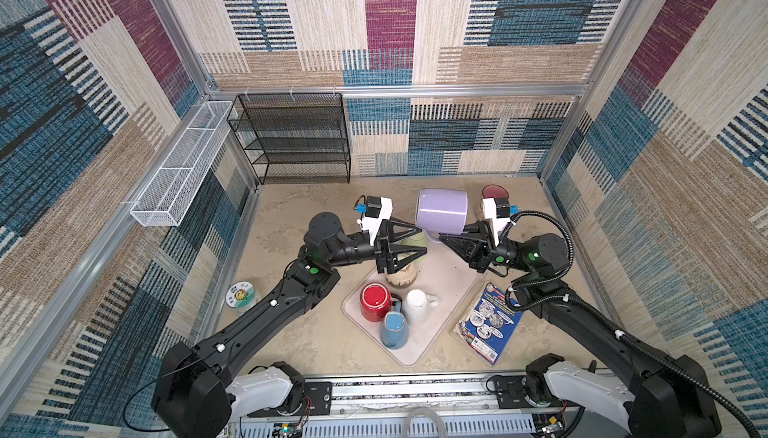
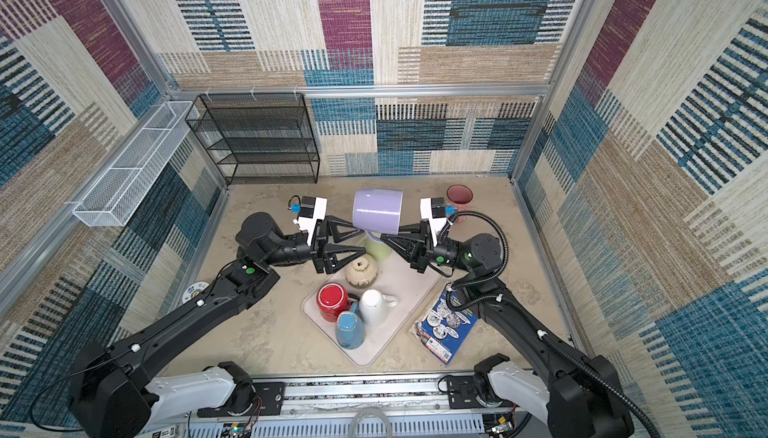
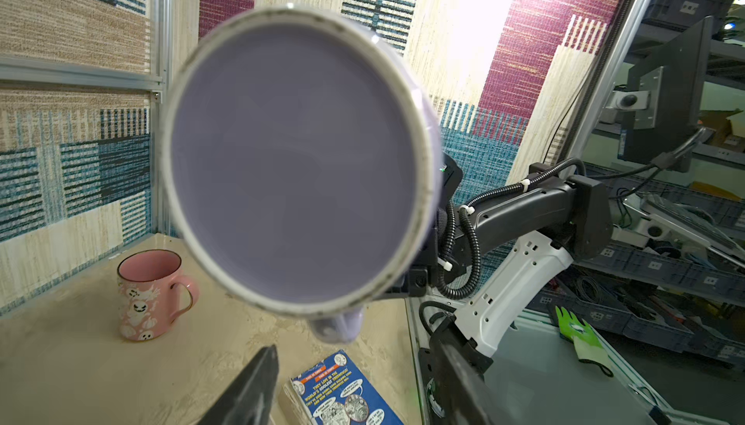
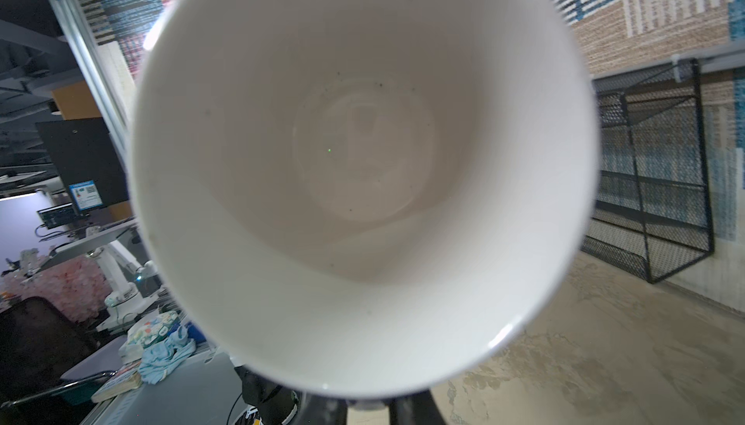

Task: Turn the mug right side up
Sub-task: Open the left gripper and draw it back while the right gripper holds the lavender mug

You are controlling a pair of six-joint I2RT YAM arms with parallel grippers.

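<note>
A lilac mug [image 1: 441,211] [image 2: 377,211] hangs in the air above the back of the table, lying on its side with its handle pointing down. Its flat base [image 3: 294,161] faces the left wrist view and its white inside [image 4: 363,161] fills the right wrist view. My right gripper [image 1: 441,241] [image 4: 369,409] is shut on the mug's handle [image 3: 336,326] from the right. My left gripper [image 1: 423,241] [image 3: 358,380] stands open just left of the mug and below its base, touching nothing.
A pale tray [image 1: 440,290] beneath the grippers holds a red mug [image 1: 375,301], a blue mug [image 1: 394,328], a white mug [image 1: 417,305], a beige round object [image 1: 401,276] and a green mug [image 1: 415,243]. A pink mug [image 3: 149,294], comic book [image 1: 490,321], black mesh rack [image 1: 295,137] and round tin [image 1: 242,295] stand around.
</note>
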